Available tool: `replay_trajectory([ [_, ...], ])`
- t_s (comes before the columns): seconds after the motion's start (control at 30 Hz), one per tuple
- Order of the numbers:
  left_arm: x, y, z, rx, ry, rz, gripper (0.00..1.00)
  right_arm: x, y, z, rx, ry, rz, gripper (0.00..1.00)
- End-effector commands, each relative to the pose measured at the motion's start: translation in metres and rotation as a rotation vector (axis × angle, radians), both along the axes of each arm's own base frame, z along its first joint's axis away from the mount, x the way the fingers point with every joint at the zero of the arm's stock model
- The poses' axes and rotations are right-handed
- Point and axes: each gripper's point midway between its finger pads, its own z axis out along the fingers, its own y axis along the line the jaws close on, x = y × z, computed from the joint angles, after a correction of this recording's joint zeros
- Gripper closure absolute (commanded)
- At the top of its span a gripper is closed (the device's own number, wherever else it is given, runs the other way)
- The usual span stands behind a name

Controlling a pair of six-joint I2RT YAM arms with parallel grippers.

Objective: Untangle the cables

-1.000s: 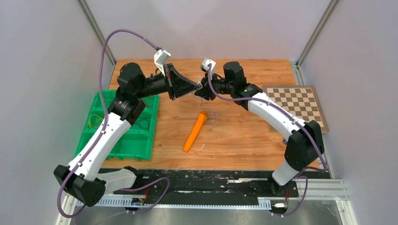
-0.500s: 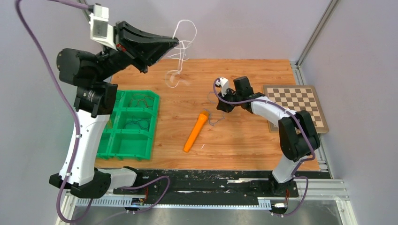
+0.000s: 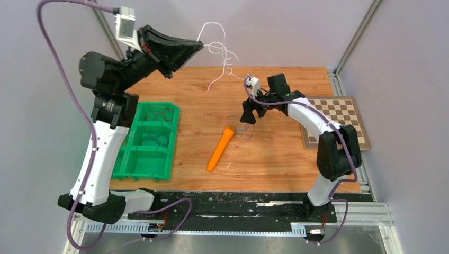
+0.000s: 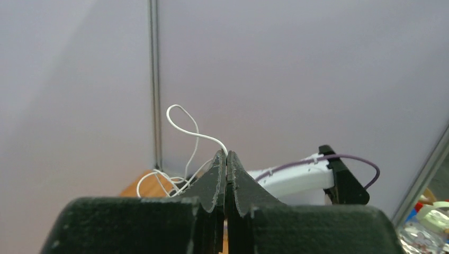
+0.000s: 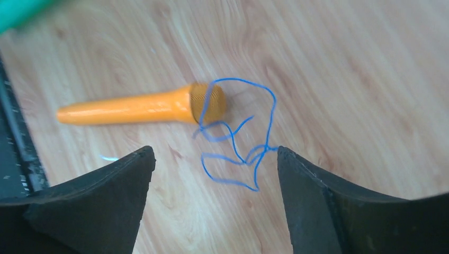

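Note:
My left gripper (image 3: 201,46) is raised high over the table's far left and is shut on a thin white cable (image 3: 223,57). The cable dangles in curls from its tip. In the left wrist view the jaws are pressed together (image 4: 226,153), with the white cable (image 4: 209,138) looping up out of them. My right gripper (image 3: 248,117) hangs open just above a thin blue cable (image 3: 244,131) that lies loose on the wood. In the right wrist view the blue cable (image 5: 271,127) curls between the spread fingers (image 5: 214,153); nothing is gripped.
An orange microphone (image 3: 221,149) lies beside the blue cable, its mesh head touching the loops (image 5: 132,108). A green compartment tray (image 3: 159,170) at the left holds a few thin cables. A chessboard (image 3: 333,119) lies at the right edge.
The grippers, together at mid-table a second ago, have parted. My left arm rose with the white cable, now hanging free. My right gripper opened and left the blue cable on the wood.

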Motion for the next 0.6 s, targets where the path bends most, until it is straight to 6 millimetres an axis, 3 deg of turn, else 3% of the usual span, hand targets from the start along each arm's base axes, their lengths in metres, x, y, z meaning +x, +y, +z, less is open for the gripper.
replay_trajectory([
  [0.0,0.018,-0.003,-0.037,0.011,0.137,0.003,1.0,-0.025,0.026,0.122,0.239,-0.093,0.114,0.11],
  [0.13,0.026,-0.006,-0.056,0.017,0.197,0.001,1.0,-0.049,0.039,0.179,0.345,-0.125,0.174,0.01],
  [0.3,0.031,-0.01,-0.072,0.03,0.248,-0.017,1.0,-0.07,0.064,0.224,0.438,-0.162,0.252,0.0],
  [0.4,0.03,-0.011,-0.076,0.033,0.261,-0.03,1.0,-0.066,0.081,0.237,0.474,-0.187,0.257,0.0],
  [0.57,0.029,-0.013,-0.082,0.037,0.281,-0.047,1.0,-0.04,0.107,0.249,0.51,-0.232,0.228,0.01],
])
